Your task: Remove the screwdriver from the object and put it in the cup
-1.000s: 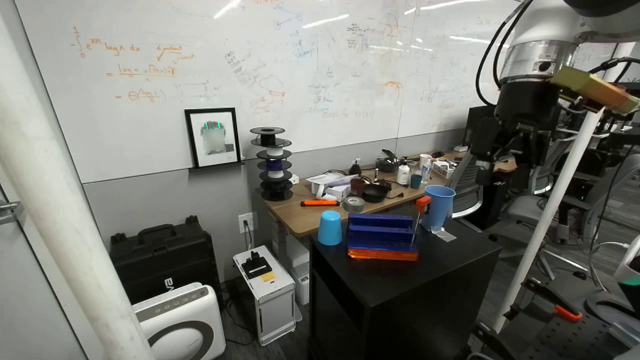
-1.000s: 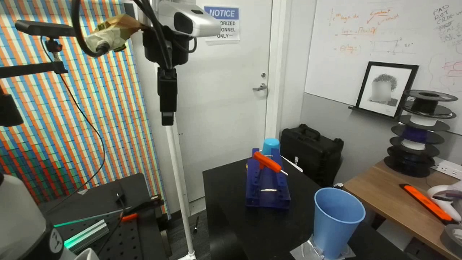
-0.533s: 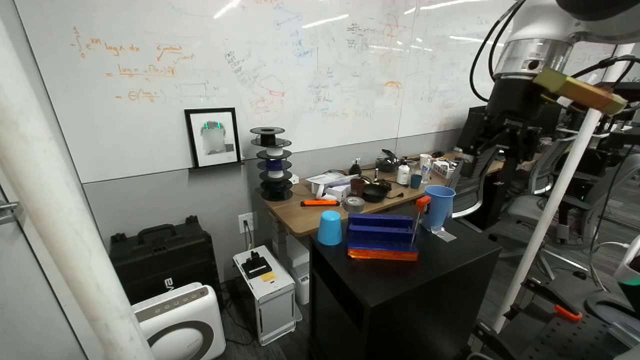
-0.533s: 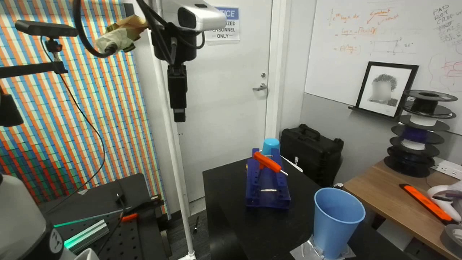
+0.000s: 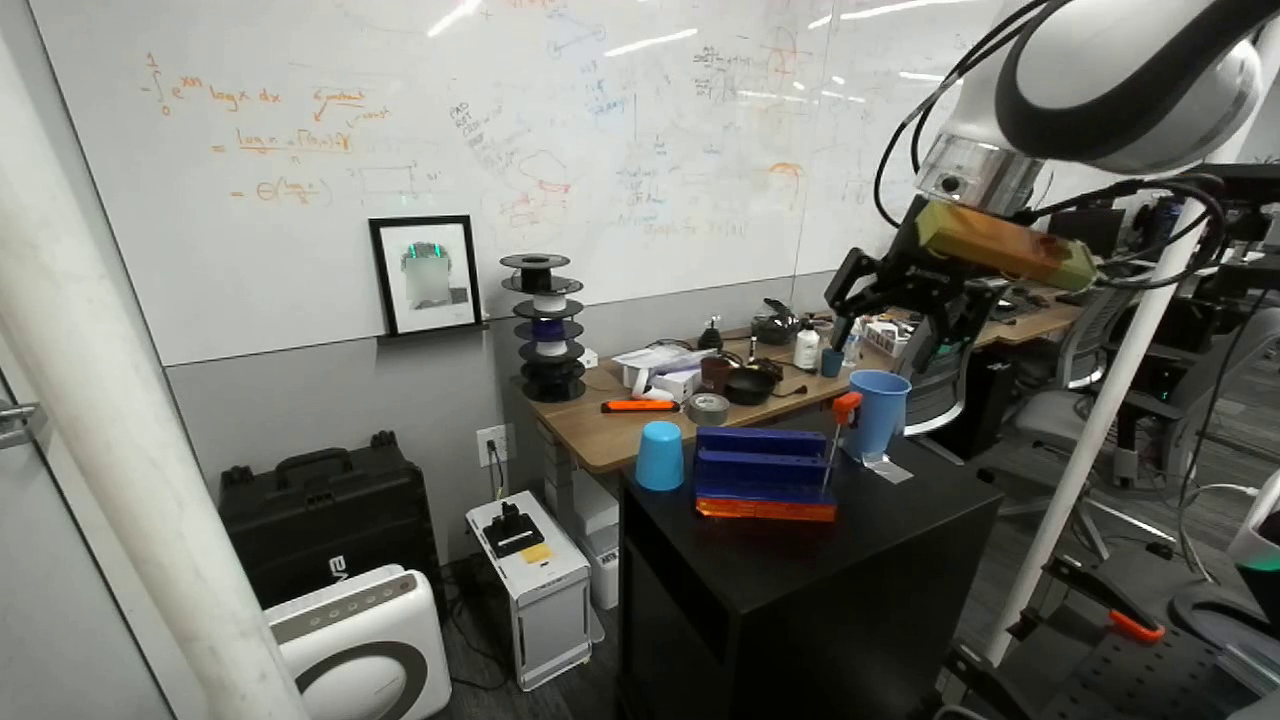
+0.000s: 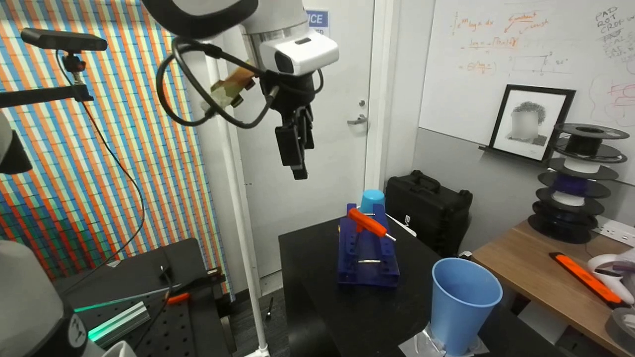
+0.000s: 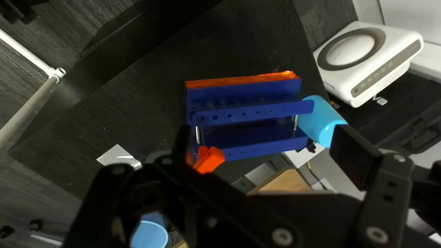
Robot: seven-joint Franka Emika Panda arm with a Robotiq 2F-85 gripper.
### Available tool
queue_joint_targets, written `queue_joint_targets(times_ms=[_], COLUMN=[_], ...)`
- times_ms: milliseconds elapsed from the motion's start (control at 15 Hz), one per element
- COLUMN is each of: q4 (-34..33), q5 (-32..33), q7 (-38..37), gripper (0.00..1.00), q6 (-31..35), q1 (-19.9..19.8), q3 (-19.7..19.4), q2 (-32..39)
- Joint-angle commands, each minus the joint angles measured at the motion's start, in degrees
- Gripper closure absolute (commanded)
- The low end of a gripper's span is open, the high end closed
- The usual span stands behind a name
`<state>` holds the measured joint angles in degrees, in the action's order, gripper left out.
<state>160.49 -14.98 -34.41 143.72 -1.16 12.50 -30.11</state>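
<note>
In an exterior view, the whiteboard (image 5: 620,120) behind your work is the largest thing, and in front of it stands a black cabinet (image 5: 740,570). Your arm (image 5: 1060,80) reaches in from two o'clock; its gripper (image 5: 884,346) hangs above the cabinet, fingers spread wide apart. Between seven and eight o'clock from the gripper, the blue rack (image 5: 760,467) rests on the cabinet, its base orange. Your tall blue cup (image 5: 880,414) stands upright, mouth up, near the rack and at two o'clock from it. At nine o'clock, just beside the rack, a shorter light-blue cup (image 5: 660,457) stands upside down. Your screwdriver (image 5: 846,405) is in the rack, at its three o'clock end: orange handle up, thin shaft running down, leaning a touch toward one o'clock. In both exterior views you see the gripper higher than the handle, the two apart.
</note>
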Motion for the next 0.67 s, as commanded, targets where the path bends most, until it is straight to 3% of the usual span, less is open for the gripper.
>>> queue_joint_targets(times_ms=[0,600], q4=[0.0,-0.4], q5=[2.2,9.3], q7=[-8.8,-20.4], gripper=[0.0,0.0], q6=[8.9,20.1], q1=[-3.2,-8.9], q3=[2.4,-2.0], q2=[7.3,19.5])
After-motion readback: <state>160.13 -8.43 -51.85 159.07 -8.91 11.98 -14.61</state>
